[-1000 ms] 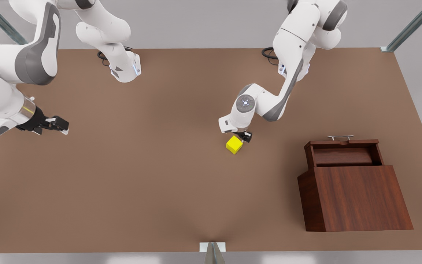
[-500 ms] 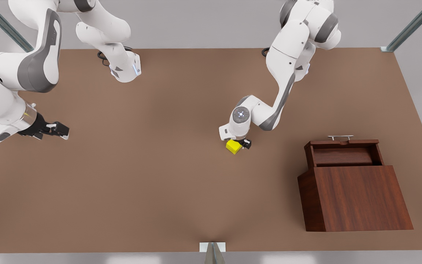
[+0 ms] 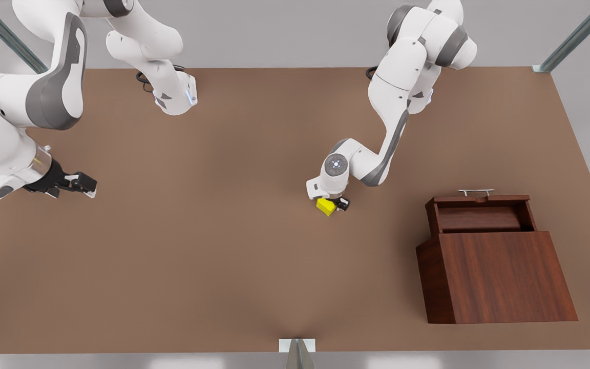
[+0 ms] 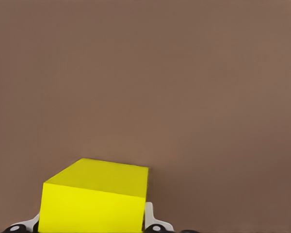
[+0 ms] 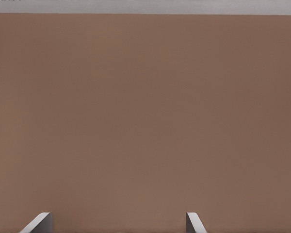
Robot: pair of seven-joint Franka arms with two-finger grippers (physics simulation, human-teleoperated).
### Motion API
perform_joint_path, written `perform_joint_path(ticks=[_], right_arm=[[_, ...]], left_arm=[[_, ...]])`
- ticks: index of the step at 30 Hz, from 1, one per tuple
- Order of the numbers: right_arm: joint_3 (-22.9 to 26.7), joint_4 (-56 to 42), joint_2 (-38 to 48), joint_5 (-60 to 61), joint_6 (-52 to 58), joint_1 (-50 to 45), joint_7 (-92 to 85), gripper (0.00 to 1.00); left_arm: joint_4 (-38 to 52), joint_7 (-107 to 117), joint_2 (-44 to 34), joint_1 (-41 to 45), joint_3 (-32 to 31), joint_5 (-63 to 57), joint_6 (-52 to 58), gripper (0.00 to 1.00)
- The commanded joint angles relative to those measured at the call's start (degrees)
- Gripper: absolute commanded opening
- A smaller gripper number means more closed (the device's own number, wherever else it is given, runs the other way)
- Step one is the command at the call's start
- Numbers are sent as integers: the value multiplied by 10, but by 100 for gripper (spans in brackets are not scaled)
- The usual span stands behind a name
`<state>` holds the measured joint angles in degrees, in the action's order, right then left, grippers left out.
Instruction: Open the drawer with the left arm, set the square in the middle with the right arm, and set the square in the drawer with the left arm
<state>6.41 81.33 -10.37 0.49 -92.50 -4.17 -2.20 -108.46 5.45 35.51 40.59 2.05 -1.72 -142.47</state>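
Straddling the matte yellow square [image 3: 325, 206], left end effector [image 3: 332, 205] grip unclear, right end effector [image 3: 86, 185] spread open, waiting.

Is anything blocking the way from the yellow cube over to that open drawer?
Nothing visible: bare table lies between the square, which sits between the left gripper's fingers, and the open drawer.

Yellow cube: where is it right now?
The yellow cube sits mid-table in the front view, between the left gripper's fingers, well off the open drawer on the front view's right.
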Motion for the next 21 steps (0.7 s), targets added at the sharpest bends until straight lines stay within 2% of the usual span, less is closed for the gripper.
perform_joint_path(ticks=[1, 14, 21], right_arm=[[0, 0, 1, 0, 0, -1, 0, 100], [0, 1, -4, 0, 0, 0, 0, 100], [0, 0, -4, 0, 0, 0, 0, 100]], left_arm=[[0, 0, 0, 0, 0, 0, 0, 76], [8, -1, -17, -1, 6, 1, 18, 74], [29, -118, -168, -4, 86, 8, 233, 75]])
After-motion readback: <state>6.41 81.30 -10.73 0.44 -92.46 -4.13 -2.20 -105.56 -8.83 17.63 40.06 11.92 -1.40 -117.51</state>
